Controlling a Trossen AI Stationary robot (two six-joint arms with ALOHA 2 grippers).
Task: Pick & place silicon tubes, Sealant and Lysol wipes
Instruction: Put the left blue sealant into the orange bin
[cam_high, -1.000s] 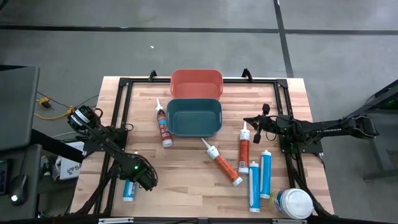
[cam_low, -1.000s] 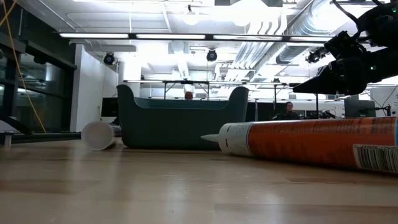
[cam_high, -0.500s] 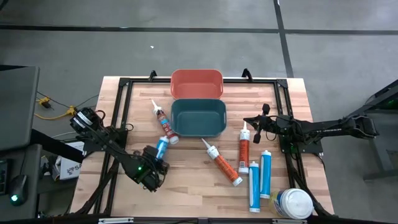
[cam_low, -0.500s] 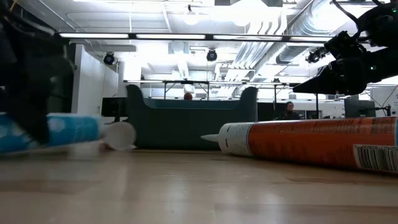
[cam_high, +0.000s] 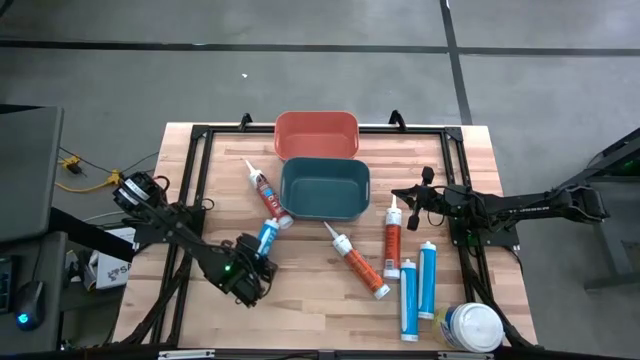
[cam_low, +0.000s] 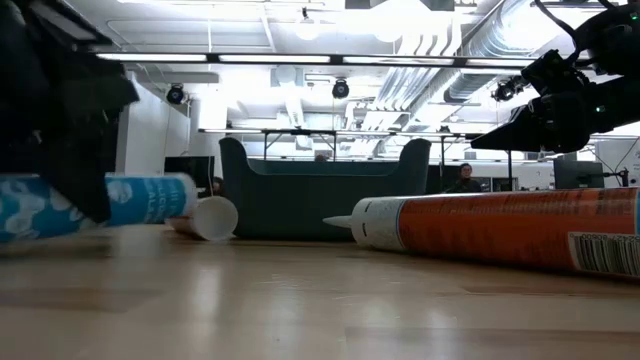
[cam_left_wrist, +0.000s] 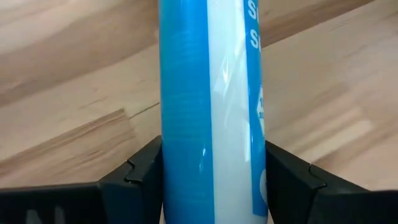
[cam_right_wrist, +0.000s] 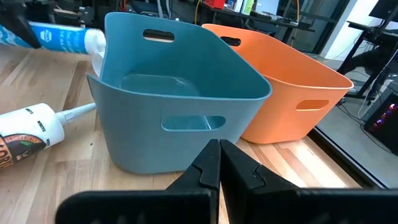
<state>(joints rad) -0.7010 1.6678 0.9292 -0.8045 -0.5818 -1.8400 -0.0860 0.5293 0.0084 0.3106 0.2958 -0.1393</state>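
Note:
My left gripper (cam_high: 250, 270) is near the table's front left, shut on a blue silicone tube (cam_high: 265, 238) that points toward the teal bin (cam_high: 325, 188). The tube's free end lies against the near end of a red sealant tube (cam_high: 268, 195), which lies beside the bin. My right gripper (cam_high: 412, 195) hangs shut and empty to the right of the bin. The Lysol wipes canister (cam_high: 472, 326) sits at the near right corner. An orange bin (cam_high: 316, 134) stands behind the teal one. My left gripper pinches the blue tube's round body (cam_left_wrist: 211, 155) between its two fingers (cam_left_wrist: 140, 180), which lie across it. The gripper itself hides the tube's near end. The tube lies level (cam_low: 110, 205) close over the table. Whether it is clear of the wood, I cannot tell.
Two blue tubes (cam_high: 409, 297) (cam_high: 427, 278) and two red tubes (cam_high: 392, 240) (cam_high: 357, 262) lie on the table's right half. A black frame (cam_high: 190, 180) runs along the table's edges. Bare wood lies at the near middle.
My left gripper has swung the blue tube part way round and carried it toward the teal bin, and has gone a little right. The tube's end has pushed the red tube's near end rightward. The teal bin has slid right.

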